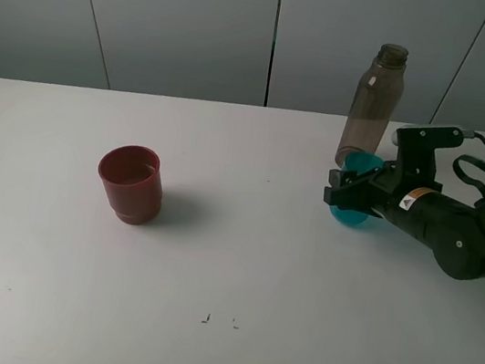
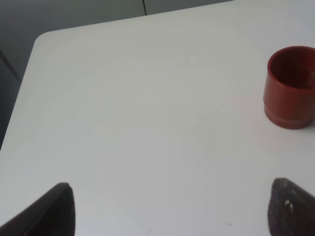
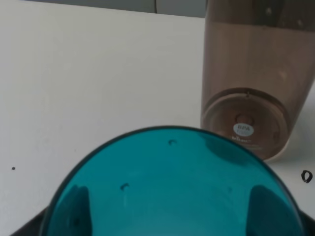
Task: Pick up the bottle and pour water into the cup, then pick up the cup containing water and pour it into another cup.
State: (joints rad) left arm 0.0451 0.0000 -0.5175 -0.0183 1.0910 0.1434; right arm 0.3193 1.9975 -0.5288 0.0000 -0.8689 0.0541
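Observation:
The grey-brown bottle stands upright and capless at the back right; it also shows in the right wrist view. The teal cup is right in front of the bottle's base. My right gripper is shut on it, with its fingers showing dark through the cup's wall. I cannot tell whether the cup rests on the table. The red-brown cup stands left of centre and shows in the left wrist view. My left gripper is open and empty, apart from the red-brown cup.
The white table has its far edge just behind the bottle and a rounded corner in the left wrist view. A grey panelled wall stands behind. Small dark marks lie near the front.

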